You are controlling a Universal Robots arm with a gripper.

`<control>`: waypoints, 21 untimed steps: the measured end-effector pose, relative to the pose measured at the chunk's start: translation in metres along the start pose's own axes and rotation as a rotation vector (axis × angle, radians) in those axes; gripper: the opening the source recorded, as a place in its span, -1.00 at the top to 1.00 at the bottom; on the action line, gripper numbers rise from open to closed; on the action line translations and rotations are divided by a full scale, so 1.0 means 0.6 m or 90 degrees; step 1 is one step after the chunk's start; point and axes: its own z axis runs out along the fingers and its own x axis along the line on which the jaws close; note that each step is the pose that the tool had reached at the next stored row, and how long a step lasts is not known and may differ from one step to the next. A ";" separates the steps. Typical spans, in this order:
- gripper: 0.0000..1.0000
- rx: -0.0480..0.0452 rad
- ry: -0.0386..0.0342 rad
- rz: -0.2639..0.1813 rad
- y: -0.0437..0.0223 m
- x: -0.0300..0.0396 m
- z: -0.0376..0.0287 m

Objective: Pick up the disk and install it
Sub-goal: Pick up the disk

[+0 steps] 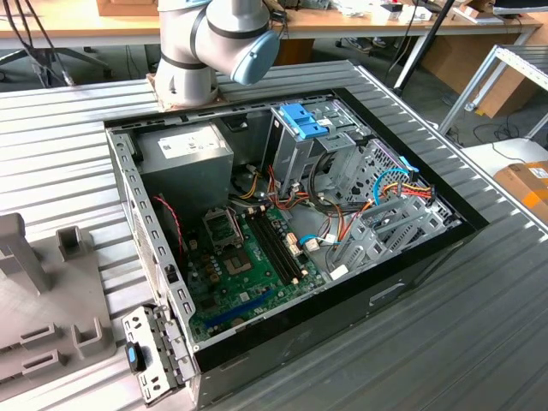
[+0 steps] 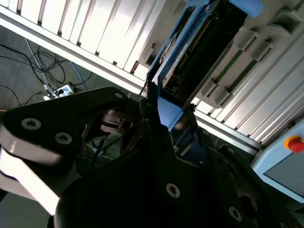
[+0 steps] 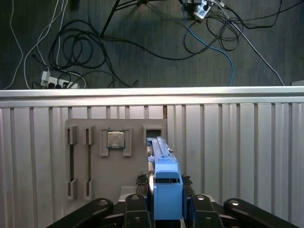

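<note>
Blue plastic up close: gripper (image 3: 167,211) clamped on the disk (image 3: 164,166).
Held on edge in the first wrist view, blue carrier end nearest, body running away over a grey fixture tray (image 3: 118,124); can't tell if touching it. Bit further on, small square chip (image 3: 114,140) sitting in a tray pocket near the disk's far end. Ribbed metal desk (image 3: 237,142) underneath. Past the desk edge, dark floor (image 3: 156,71) with tangled cables (image 3: 85,45) and a power strip (image 3: 57,81). Same clamp seen in the second wrist view. Over in the exterior view, open computer case (image 1: 402,278) on the desk, arm base (image 1: 184,81) behind it.
</note>
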 end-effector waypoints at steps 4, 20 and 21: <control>0.27 0.0000 0.0000 0.000 0.000 -0.001 -0.035; 0.27 -0.0001 0.0000 -0.002 -0.001 -0.005 -0.148; 0.27 -0.0001 0.0000 -0.003 -0.001 -0.005 -0.155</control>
